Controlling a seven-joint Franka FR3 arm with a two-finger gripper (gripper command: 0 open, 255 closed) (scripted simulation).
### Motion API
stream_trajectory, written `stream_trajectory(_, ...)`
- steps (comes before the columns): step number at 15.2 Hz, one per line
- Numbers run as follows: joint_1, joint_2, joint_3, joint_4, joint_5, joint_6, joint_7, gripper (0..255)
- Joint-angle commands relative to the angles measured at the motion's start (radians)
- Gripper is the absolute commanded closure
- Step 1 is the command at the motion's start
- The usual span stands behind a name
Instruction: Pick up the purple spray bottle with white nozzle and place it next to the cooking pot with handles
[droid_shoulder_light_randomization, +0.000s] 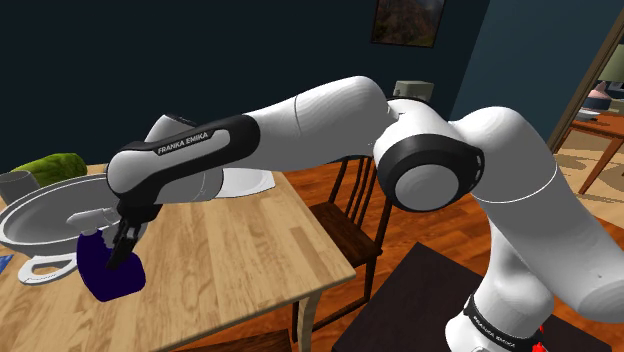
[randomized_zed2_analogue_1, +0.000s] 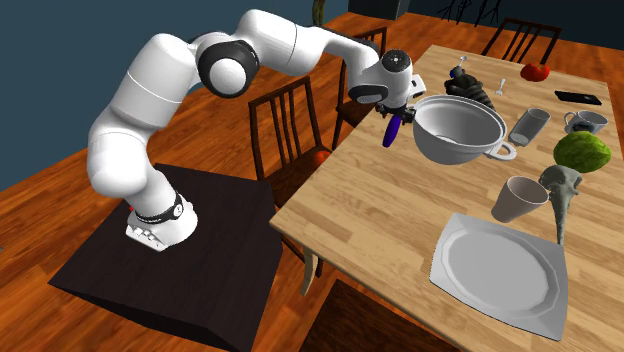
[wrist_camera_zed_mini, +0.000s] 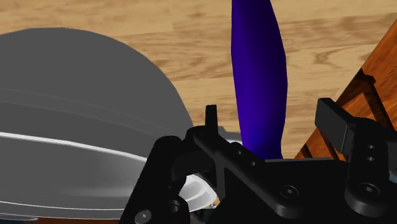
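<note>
The wooden bench (randomized_zed2_analogue_1: 370, 225) takes up most of the second exterior view. The white arm (randomized_zed2_analogue_1: 160, 90) rises from its dark stand (randomized_zed2_analogue_1: 170, 265) on the floor and bends over the bench's long edge, the one where two dark wooden chairs (randomized_zed2_analogue_1: 292, 125) are drawn up. Near the bench's corner closest to that camera lies a grey plate (randomized_zed2_analogue_1: 498, 272). Farther along, close to the chair-side edge, sits the grey cooking pot (randomized_zed2_analogue_1: 458, 132), a wide rounded bowl with a pale handle (randomized_zed2_analogue_1: 505, 151) jutting from its rim on the side away from the arm. In the wrist view the cooking pot (wrist_camera_zed_mini: 76, 108) is a big grey curve beside the jaws. By the opposite long edge sits a green lump (randomized_zed2_analogue_1: 583, 152), and between it and the plate a pale cup (randomized_zed2_analogue_1: 516, 200). The purple spray bottle (randomized_zed2_analogue_1: 395, 130) is just beside the pot, between it and the chair-side edge, tilted rather than upright. In the shoulder view the bottle (droid_shoulder_light_randomization: 108, 270) is a dark shape low over the wood in front of the pot (droid_shoulder_light_randomization: 45, 215), and whether it rests on the bench or hangs just clear of it is hard to tell. The jaws stand apart around it: in the wrist view the bottle (wrist_camera_zed_mini: 257, 76) runs out between the two black fingers (wrist_camera_zed_mini: 334, 118), with a strip of wood showing between it and each finger.
</note>
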Motion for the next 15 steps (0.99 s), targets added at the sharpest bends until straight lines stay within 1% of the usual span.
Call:
stream_trajectory(1, 0.0, 0.0, 0.0, 0.0, 0.0, 0.0, 0.0, 0)
stream_trajectory(4, 0.0, 0.0, 0.0, 0.0, 0.0, 0.0, 0.0, 0)
stream_trajectory(8, 0.001, -0.133, -0.018, -0.118, -0.008, -0.025, -0.015, 0)
stream_trajectory(15, 0.001, -0.133, -0.018, -0.118, -0.008, -0.025, -0.015, 0)
